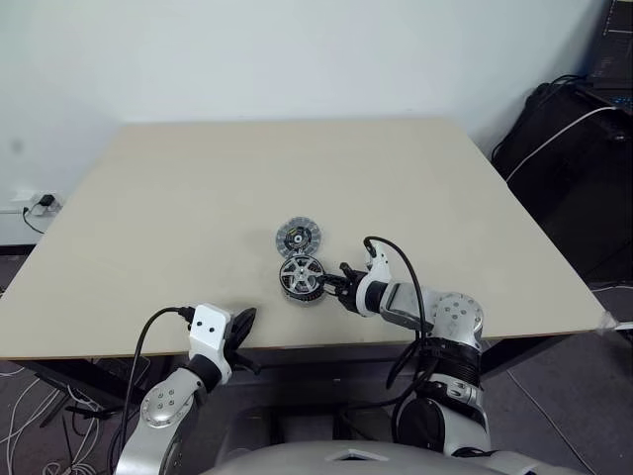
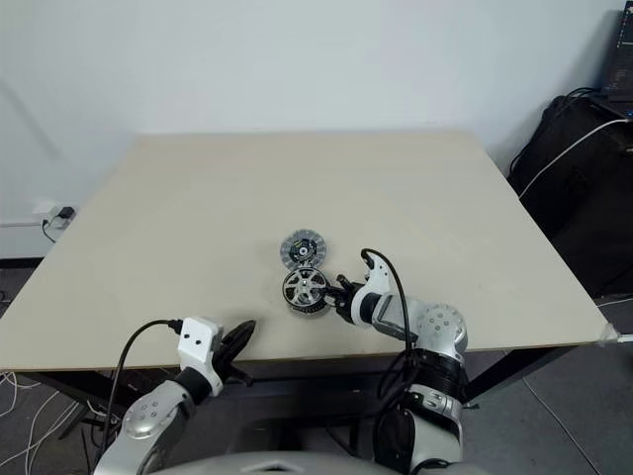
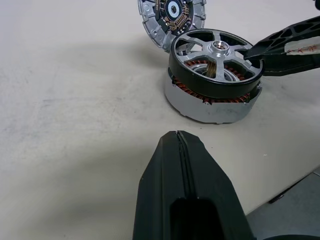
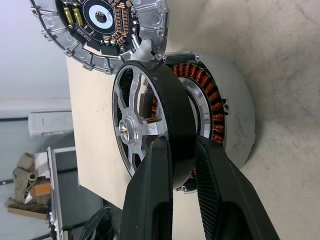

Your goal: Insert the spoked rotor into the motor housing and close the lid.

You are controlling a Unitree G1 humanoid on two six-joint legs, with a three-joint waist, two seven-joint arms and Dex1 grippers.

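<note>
The spoked rotor [image 3: 215, 60], a black ring with silver spokes, sits partly over the motor housing [image 3: 210, 107], whose copper windings show beneath its rim. My right gripper [image 4: 180, 145] is shut on the rotor's rim, one finger [image 4: 155, 190] against the spoked face and the other against the outside. In the left eye view the rotor [image 1: 302, 275] lies mid-table with the right gripper [image 1: 331, 285] at its right side. The lid [image 1: 299, 237], silver-grey with a dark centre facing up, lies flat just behind it, touching or nearly so. My left gripper [image 1: 242, 332] is shut and empty near the table's front edge.
The beige table [image 1: 198, 198] spreads wide around the parts. A black bag [image 1: 569, 168] stands on the floor beyond the right edge. A wall socket with cables [image 1: 35, 205] is at the far left.
</note>
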